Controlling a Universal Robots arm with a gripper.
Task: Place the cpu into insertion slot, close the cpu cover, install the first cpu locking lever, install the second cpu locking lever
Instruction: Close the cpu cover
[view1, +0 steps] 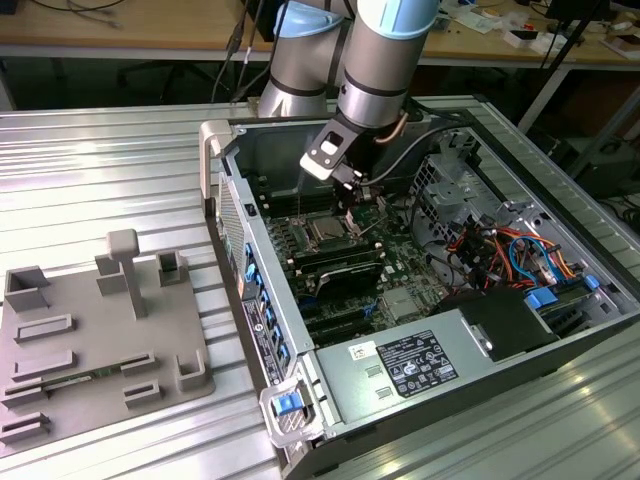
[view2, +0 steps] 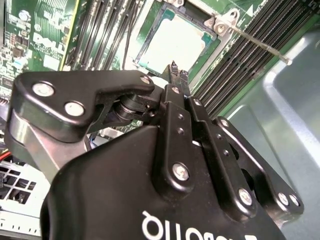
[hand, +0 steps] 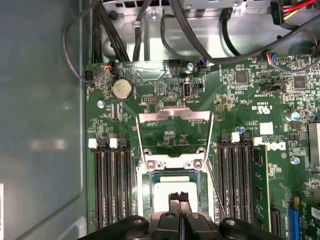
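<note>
The cpu (hand: 165, 191) lies flat in the insertion slot (hand: 146, 192) on the green motherboard; in the second wrist view the cpu (view2: 175, 42) shows pale inside the slot's metal frame (view2: 145, 42). The cpu cover (hand: 174, 117) stands swung open beyond the slot, its window showing the board behind. My gripper (hand: 179, 200) is shut with nothing between its fingers, its tips (view2: 178, 72) just over the chip's near edge. Whether they touch the chip I cannot tell. In the exterior view the gripper (view1: 350, 197) hangs above the cpu (view1: 325, 233). A thin locking lever (view2: 260, 45) sticks out unlatched beside the slot.
Long black memory slots (hand: 111, 185) flank the socket on both sides. Black cables (hand: 120, 35) cross the case above the board. The open computer case wall (view1: 262, 290) and drive bays with coloured cables (view1: 500, 250) surround the work area. A grey fixture plate (view1: 90, 340) lies at the exterior view's left.
</note>
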